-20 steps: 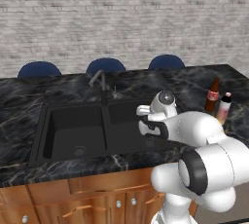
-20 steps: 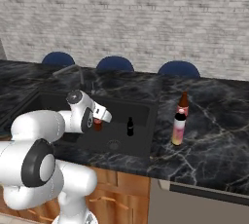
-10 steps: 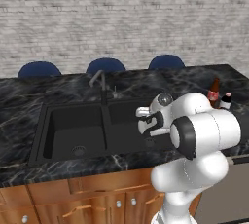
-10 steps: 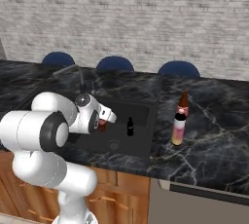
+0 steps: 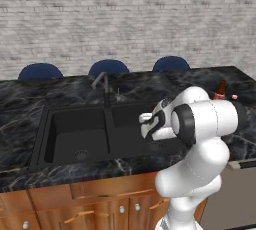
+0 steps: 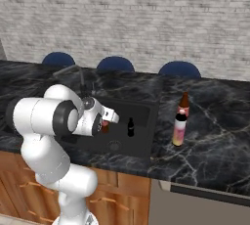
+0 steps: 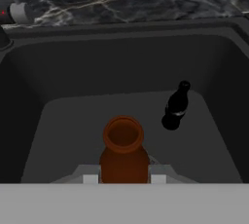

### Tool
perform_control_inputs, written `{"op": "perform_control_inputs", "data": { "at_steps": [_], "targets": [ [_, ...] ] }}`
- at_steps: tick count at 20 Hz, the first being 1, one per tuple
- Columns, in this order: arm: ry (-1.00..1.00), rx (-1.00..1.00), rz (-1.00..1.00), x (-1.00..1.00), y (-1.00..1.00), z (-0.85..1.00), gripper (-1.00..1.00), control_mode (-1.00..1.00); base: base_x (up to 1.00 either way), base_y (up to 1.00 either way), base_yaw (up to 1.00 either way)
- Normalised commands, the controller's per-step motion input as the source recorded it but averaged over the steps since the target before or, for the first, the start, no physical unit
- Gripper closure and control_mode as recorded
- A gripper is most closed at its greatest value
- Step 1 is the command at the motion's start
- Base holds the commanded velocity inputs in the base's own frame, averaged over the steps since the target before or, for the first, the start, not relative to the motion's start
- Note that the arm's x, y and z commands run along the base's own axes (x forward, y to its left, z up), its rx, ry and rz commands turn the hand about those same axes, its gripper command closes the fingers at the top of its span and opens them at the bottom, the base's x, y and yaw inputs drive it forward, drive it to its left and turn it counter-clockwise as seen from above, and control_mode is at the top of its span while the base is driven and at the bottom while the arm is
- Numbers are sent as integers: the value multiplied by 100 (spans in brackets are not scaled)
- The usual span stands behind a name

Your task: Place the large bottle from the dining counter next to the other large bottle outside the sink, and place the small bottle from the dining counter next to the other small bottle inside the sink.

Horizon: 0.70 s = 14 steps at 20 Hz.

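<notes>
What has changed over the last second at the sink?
The arm's elbow swung up and over toward the counter's right end. The hand barely shifted above the sink's right basin, fingers shut on the small bottle throughout. The tiny black bottle in the basin and the two tall bottles on the counter stayed put.

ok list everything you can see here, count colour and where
large bottle: 1, pale with red label, counter right of sink
other large bottle: 1, dark brown, just behind it
small bottle: 1, brownish-orange, in gripper over right basin
other small bottle: 1, black, upright in right basin
sink: 1, black, double basin
faucet: 1, grey, behind sink
stools: 3, blue, beyond counter
gripper: 1, shut on small bottle
</notes>
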Motion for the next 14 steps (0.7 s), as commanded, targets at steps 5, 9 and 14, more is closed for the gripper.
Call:
{"op": "perform_control_inputs", "data": {
  "at_steps": [5,9,14],
  "targets": [
    [0,-5,8,7,0,-18,100,-100,0,0,0],
    [0,-5,7,0,0,-17,100,-100,0,0,0],
    [0,-6,6,0,0,-20,100,-100,0,0,0]
  ]
}}
